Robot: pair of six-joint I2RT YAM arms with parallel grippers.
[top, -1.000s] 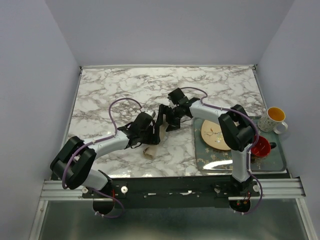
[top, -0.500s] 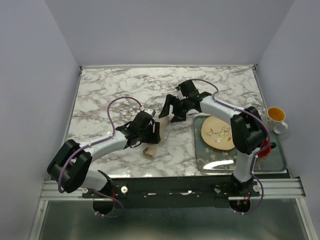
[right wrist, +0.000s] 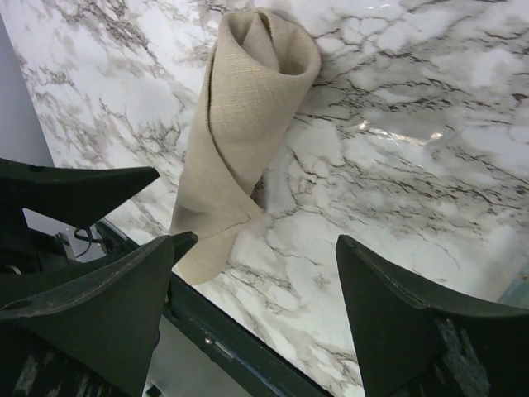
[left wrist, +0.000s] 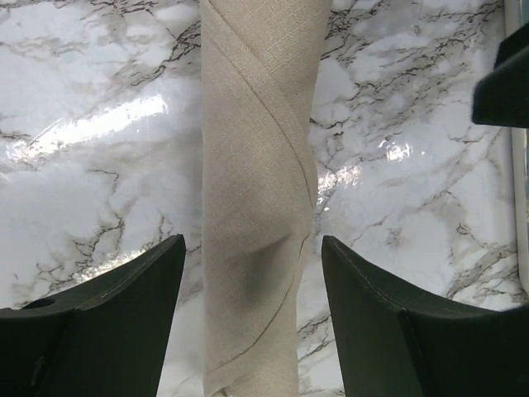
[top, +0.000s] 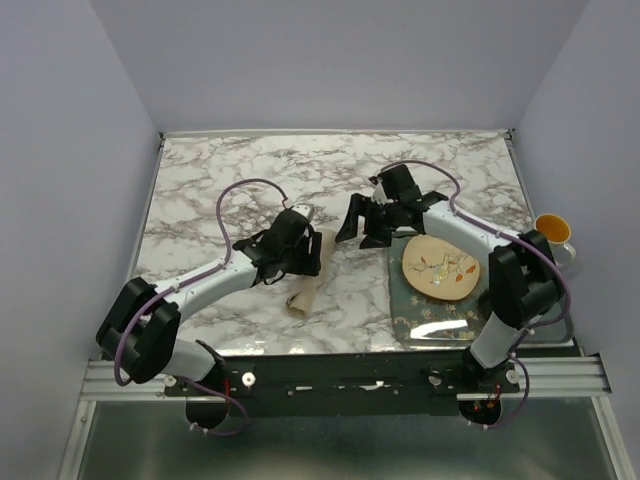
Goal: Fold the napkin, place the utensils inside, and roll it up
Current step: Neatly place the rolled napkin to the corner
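Observation:
The tan napkin [top: 308, 287] lies rolled into a tight tube on the marble table. It fills the middle of the left wrist view [left wrist: 256, 190] and shows at the upper left of the right wrist view [right wrist: 240, 124]. No orange utensil is in view. My left gripper [top: 303, 256] is open, its fingers standing either side of the roll without touching it [left wrist: 252, 331]. My right gripper [top: 362, 222] is open and empty, above the table to the right of the roll [right wrist: 260, 281].
A grey-green tray [top: 420, 322] at the right holds a round tan patterned plate [top: 440, 270] and a red cup, mostly hidden by the right arm. A white mug [top: 550, 236] with an orange inside stands at its far corner.
My right gripper has drawn back to the right, away from the roll. My left gripper has shifted slightly up and right along the roll.

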